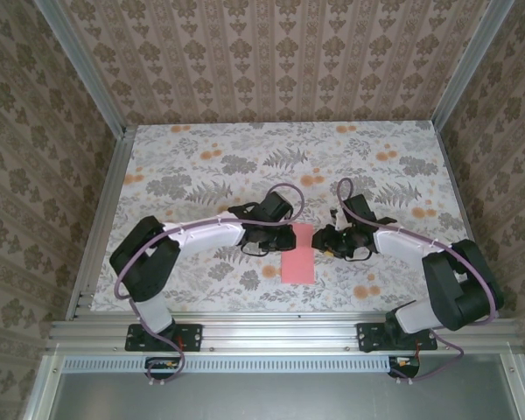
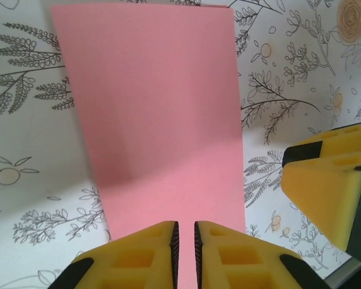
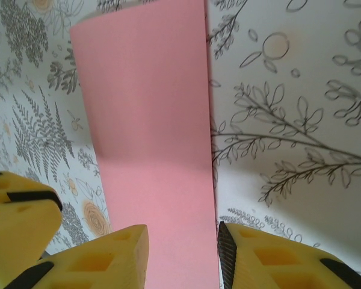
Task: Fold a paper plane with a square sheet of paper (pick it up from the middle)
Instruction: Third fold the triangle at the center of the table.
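Sheet: the square sheet of paper [image 1: 299, 255] lies flat on the floral surface [image 1: 192, 166] between the two arms. It shows as a tall narrow rectangle, so I read it as already folded in half

Left gripper [image 2: 185, 232]: fingers almost together, only a sliver between them, over the middle stretch of the sheet. Pink shows in the sliver; whether any paper is pinched I cannot tell

Right gripper [image 3: 183, 247]: partly open, just beside the left one, one finger over the strip and the other at its right long edge. No clamp evident

Step, as judged: working the halved sheet ahead of the nose-corner folds

Next move calls for one gripper pinning the strip while the other turns a single corner. The thin paper may slide or lift both layers
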Robot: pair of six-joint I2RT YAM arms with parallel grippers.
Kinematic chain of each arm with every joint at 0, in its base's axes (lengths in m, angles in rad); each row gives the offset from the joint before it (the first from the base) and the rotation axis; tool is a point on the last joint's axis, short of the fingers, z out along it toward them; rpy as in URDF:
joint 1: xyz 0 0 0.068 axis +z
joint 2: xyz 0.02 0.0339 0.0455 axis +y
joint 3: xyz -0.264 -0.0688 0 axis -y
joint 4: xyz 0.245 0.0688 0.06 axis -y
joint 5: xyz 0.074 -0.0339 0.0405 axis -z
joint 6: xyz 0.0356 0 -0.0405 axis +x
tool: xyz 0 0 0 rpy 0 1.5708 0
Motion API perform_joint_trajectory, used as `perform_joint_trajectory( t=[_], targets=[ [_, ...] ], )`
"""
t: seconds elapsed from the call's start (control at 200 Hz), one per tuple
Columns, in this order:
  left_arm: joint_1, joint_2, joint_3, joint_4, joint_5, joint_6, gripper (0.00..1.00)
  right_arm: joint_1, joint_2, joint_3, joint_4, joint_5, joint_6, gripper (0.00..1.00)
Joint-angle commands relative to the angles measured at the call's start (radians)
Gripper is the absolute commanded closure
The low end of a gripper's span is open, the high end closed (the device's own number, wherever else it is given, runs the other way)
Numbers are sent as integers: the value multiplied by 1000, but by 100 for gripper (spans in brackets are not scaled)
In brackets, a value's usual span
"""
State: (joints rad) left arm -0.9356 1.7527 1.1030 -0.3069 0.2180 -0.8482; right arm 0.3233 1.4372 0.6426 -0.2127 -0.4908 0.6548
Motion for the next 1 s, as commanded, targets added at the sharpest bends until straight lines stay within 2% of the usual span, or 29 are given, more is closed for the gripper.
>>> perform_joint_trajectory(
  t=[0.0, 0.205, 0.705, 0.995],
  targets=[
    [1, 43, 6, -4, 12, -19, 84, -8, 33, -8, 29, -48, 2, 61],
    [5, 74, 3, -33, 0, -17, 87, -8, 49, -22, 41, -67, 6, 61],
    [15, 22, -60, 30, 5, -3, 86, 3, 43, -87, 47, -96, 9, 59],
    [46, 45, -74, 46, 28, 19, 86, 14, 52, -93, 55, -100, 13, 59]
  ],
)
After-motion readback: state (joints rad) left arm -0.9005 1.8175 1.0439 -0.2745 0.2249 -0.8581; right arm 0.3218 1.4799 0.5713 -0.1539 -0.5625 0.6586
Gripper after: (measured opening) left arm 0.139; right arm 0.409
